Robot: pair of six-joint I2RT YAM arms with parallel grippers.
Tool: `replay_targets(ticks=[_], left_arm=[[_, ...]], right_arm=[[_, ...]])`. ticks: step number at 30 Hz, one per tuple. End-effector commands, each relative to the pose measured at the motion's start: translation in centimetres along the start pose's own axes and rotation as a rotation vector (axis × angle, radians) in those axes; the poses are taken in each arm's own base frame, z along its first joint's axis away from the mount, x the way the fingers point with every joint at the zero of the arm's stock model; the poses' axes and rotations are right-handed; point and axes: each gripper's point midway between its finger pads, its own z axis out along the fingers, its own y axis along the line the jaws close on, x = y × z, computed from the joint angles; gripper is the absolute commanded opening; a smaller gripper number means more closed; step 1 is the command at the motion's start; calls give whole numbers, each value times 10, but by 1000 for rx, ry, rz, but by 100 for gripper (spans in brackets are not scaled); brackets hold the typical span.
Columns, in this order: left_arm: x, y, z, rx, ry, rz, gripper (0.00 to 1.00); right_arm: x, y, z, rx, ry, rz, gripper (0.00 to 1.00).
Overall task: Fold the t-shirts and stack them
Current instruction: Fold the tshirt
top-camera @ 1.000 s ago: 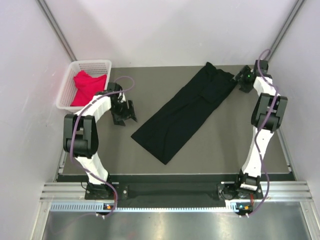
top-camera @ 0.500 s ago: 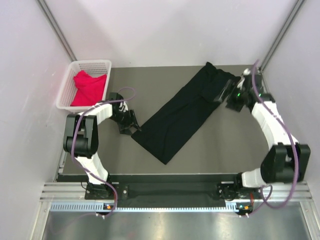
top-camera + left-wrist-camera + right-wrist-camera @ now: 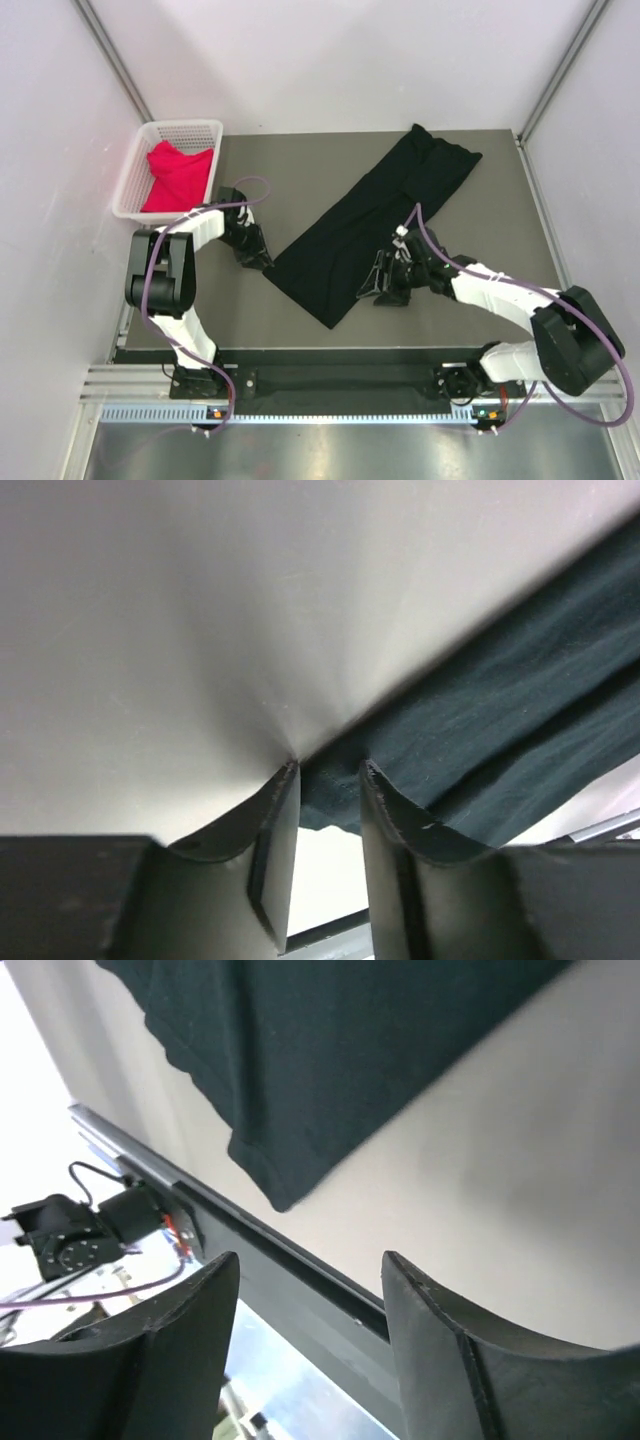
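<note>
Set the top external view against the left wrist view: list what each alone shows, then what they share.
Only top external: the white plastic lattice basket holding the bright red-pink cloth t-shirt, and the right gripper, open beside the large black cloth t-shirt. Only left wrist: the fingers of the left gripper straddling that shirt's edge, a gap between them. Both: the black shirt, the left gripper, the grey table.

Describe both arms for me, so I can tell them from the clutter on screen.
Both the left arm and right arm have white links, bulky black joints and a purple-grey cable looped alongside. The fingers are dark, curved and tapering.
</note>
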Motion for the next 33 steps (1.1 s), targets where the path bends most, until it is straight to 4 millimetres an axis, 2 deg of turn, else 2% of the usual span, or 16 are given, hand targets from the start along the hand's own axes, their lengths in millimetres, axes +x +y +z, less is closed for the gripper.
replay_targets(ticks=[1,2,4,8,13,14,16,17,19,21,22,24,25,27,28,33], left_arm=[[11,18,2,-77,10,22,31],[12,19,2,-81,12,22,24],[17,19,2,-76,18,22,17],[26,16,1,-66,30,15,0],[45,20,-8,-92,20,1,0],[49,24,-10,-109,10,-12,0],[65,28,-16,-124,4,-45,0],[72,28,-18,-130,0,-51,0],[77,16,-27,-129,-43,-63,0],[91,3,-31,-128,-34,-80,0],[98,-2,-31,-116,-37,-135,0],[113,-7,-30,-105,-31,-153,0],[117,-8,-30,-104,-33,-183,0],[120,-5,-34,-114,-73,-189,0],[119,-2,-37,-126,-92,-197,3],[95,7,-62,-235,-206,-152,44]], right_arm=[[-3,39,13,-153,-29,24,58],[-1,41,18,-174,-31,37,57],[7,51,25,-245,-23,82,51],[29,50,41,-220,42,123,48],[51,36,45,-159,61,143,47],[53,37,42,-167,57,139,47],[64,19,38,-112,78,147,47],[60,23,28,-125,50,98,47],[42,15,16,-74,-37,59,48],[21,6,-7,5,-130,-20,50],[-1,-1,-19,29,-195,-7,50],[-28,-5,-40,42,-267,-49,52],[-55,-17,-54,64,-337,-2,52],[-86,-17,-71,57,-375,-19,54],[-109,-29,-83,77,-420,17,55],[-210,-41,-117,132,-526,29,56]])
